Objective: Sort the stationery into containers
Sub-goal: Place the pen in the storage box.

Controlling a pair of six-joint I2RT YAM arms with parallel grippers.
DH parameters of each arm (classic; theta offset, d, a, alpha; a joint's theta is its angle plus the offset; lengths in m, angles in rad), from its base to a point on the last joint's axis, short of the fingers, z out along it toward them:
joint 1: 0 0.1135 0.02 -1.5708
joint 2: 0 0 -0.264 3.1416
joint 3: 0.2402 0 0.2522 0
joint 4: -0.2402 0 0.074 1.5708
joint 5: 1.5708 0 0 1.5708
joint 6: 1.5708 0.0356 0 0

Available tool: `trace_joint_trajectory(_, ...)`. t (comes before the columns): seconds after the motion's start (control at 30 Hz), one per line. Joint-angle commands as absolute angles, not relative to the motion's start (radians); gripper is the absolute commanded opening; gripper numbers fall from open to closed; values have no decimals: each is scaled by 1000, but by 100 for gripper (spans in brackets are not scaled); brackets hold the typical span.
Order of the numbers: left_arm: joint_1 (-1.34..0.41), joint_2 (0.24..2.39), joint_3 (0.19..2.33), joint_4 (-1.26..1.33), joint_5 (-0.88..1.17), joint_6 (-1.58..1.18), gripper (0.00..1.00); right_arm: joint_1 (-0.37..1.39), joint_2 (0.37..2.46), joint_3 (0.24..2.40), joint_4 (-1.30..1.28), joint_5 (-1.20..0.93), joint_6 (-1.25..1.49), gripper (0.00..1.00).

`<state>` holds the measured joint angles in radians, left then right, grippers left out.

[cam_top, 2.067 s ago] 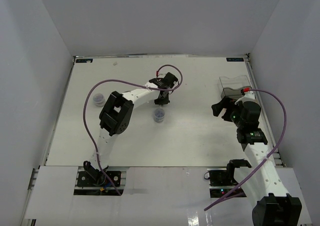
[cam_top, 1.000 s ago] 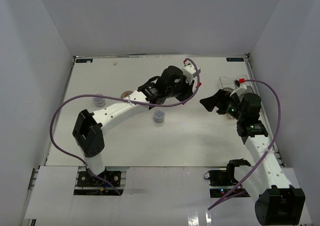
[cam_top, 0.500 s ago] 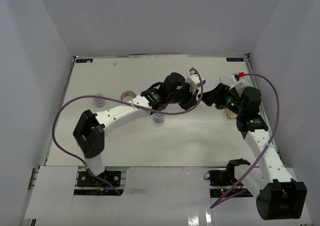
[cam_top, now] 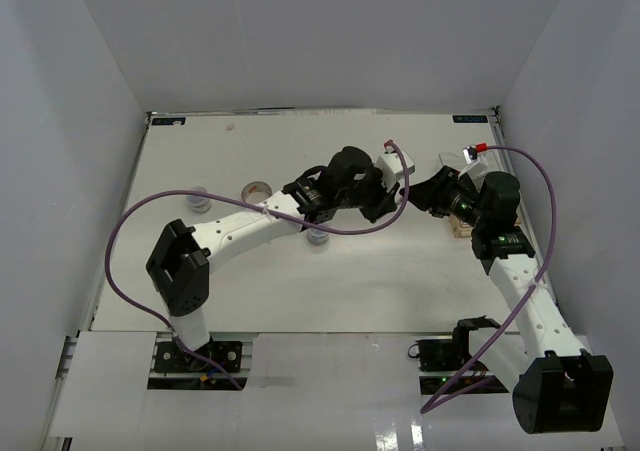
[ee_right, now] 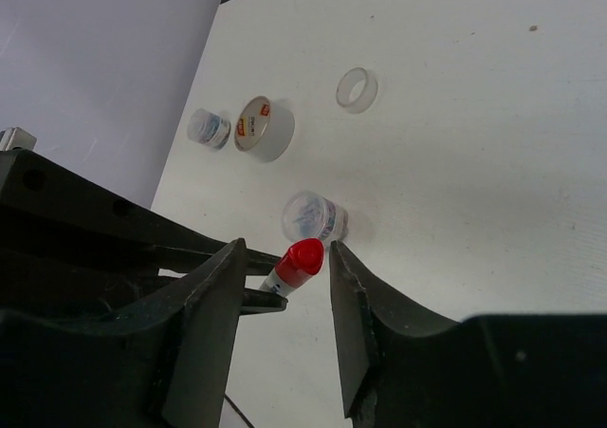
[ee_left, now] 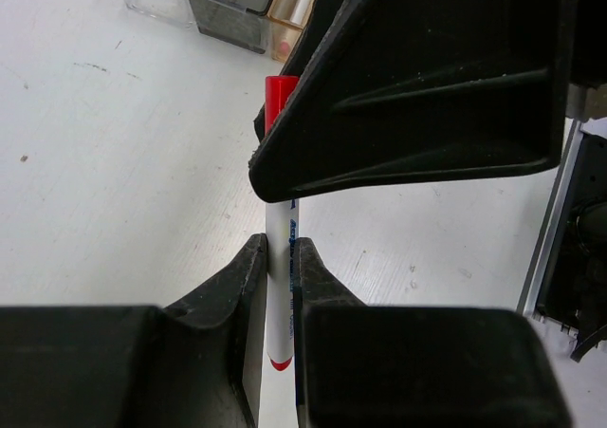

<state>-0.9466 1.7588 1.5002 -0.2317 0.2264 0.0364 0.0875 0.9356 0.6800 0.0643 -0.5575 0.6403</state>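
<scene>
- The white surface [cam_top: 250,281] carries everything; both arms reach over its right half in the top view.
- The left end effector [ee_left: 280,252] is clamped on the white barrel of the marker, at about 2 o'clock from the middle of the surface.
- The right end effector [ee_right: 285,249] faces it from 3 o'clock. Its jaws stand apart on either side of the marker's cap, with a gap showing on one side, so it is not gripping.
- The desk organiser of clear grey-tinted plastic compartments with a tan section [ee_left: 223,15] sits at 3 o'clock by the right edge, largely hidden under the right arm from above.
- The beige tape roll [ee_right: 264,129] lies flat at 10 o'clock.
- One small round clear tub [ee_right: 209,127] stands just beside the tape roll, toward 9 o'clock; the other round clear tub [ee_right: 313,217] stands near the middle of the surface.
- The thin white marker with a red cap [ee_left: 280,333] is held off the surface between the two end effectors.
- The small clear ring [ee_right: 357,89] lies at 2 o'clock of the tape roll in the right wrist view.
</scene>
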Motion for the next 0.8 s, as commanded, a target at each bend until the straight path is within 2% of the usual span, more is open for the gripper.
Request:
trace_joint_trajectory(0.0, -953, 1689, 1493, -207, 261, 67, 8, 94, 933, 723, 100, -577, 640, 46)
trace_joint_trajectory(0.23, -953, 1687, 1482, -202, 258, 89, 9, 94, 919, 724, 80, -549, 634, 24)
trace_joint_trajectory(0.27, -953, 1686, 1476, -198, 259, 90, 10, 94, 914, 716, 77, -542, 630, 15)
trace_joint_trajectory(0.33, -953, 1681, 1467, -195, 253, 91, 13, 92, 905, 713, 74, -520, 629, 8)
trace_joint_trajectory(0.47, -953, 1677, 1450, -183, 239, 89, 31, 92, 904, 703, 72, -508, 630, 8)
trace_joint_trajectory(0.5, -953, 1677, 1447, -184, 233, 84, 44, 92, 902, 696, 69, -500, 630, 8)
trace_joint_trajectory(0.57, -951, 1674, 1440, -183, 203, 80, 58, 86, 893, 692, 61, -463, 624, 8)
trace_joint_trajectory(0.6, -951, 1669, 1430, -183, 190, 71, 71, 77, 888, 690, 48, -448, 620, 8)
trace_joint_trajectory(0.7, -934, 1651, 1396, -189, 153, 40, 89, 39, 881, 703, 2, -371, 574, 8)
trace_joint_trajectory(0.77, -916, 1620, 1375, -196, 152, 17, 92, 14, 887, 729, -89, -295, 522, 8)
